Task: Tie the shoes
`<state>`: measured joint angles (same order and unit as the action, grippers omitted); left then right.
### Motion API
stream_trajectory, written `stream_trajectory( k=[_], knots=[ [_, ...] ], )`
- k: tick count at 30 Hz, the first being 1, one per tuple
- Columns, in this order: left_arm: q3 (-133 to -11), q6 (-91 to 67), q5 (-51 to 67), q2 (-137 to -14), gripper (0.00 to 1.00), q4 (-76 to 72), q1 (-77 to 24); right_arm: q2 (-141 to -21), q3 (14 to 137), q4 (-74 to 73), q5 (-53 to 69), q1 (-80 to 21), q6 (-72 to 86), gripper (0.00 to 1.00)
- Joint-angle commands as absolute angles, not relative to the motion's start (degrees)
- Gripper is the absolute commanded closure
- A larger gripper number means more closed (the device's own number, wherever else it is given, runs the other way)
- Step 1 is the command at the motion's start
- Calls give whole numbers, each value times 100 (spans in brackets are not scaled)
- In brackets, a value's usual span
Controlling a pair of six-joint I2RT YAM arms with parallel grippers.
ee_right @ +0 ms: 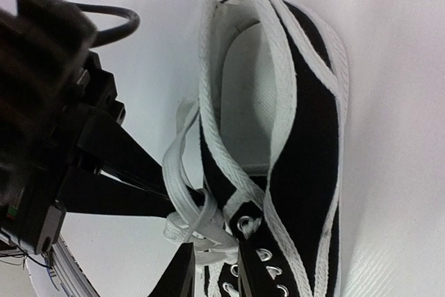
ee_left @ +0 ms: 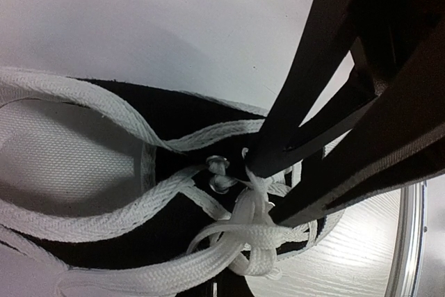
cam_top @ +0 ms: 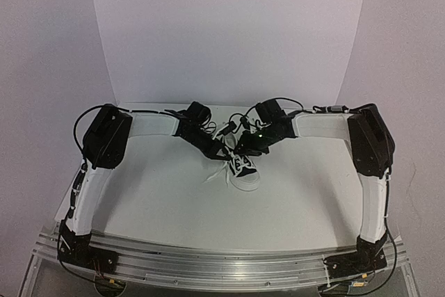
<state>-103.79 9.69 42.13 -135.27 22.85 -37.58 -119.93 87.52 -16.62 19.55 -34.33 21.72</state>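
Black canvas is forming the upper of the sneaker [cam_top: 245, 168], edged in white woven binding, while its white rubber toe cap [cam_top: 245, 180] is showing smooth and rounded. White lining [ee_right: 243, 81] with a fine mesh-like weave is filling the sneaker's long oval mouth. Flat, ribbed white laces [ee_right: 182, 172] are looping and bunching beside small metal eyelets [ee_right: 245, 225] at the throat.

The sneaker is sitting sole-down on the pale, faintly grained table [cam_top: 153, 199]. Its long axis is running far to near in the top view, with the toe cap pointing toward the arm bases and the heel opening facing away from them.

Both arms are reaching in over the sneaker's heel end. The left gripper [ee_right: 169, 206] is holding its dark, wedge-shaped fingers drawn together to a point on a strand of the laces at the sneaker's side. The right gripper [ee_right: 214, 263] is showing its fingers apart with bunched lace lying between them. Whether they are clamping it cannot be told.
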Motion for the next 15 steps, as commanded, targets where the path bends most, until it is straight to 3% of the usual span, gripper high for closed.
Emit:
stream_trajectory(
  k=[1, 6, 10, 15],
  knots=[
    [-10497, 930, 4280, -13655, 100, 1957, -3895, -12207, 9046, -1652, 2247, -3657, 1932, 75],
    [-10506, 881, 4289, -13677, 100, 1911, -3909, -12251, 9070, -1665, 2196, -3720, 1887, 75],
    [-10507, 880, 4254, -13674, 100, 1906, -3905, -12197, 8878, -1663, 1985, -3718, 1960, 82],
    [-10445, 929, 4223, -13658, 100, 1906, -3907, -11978, 8864, -1657, 2154, -3697, 2059, 69]
  ],
)
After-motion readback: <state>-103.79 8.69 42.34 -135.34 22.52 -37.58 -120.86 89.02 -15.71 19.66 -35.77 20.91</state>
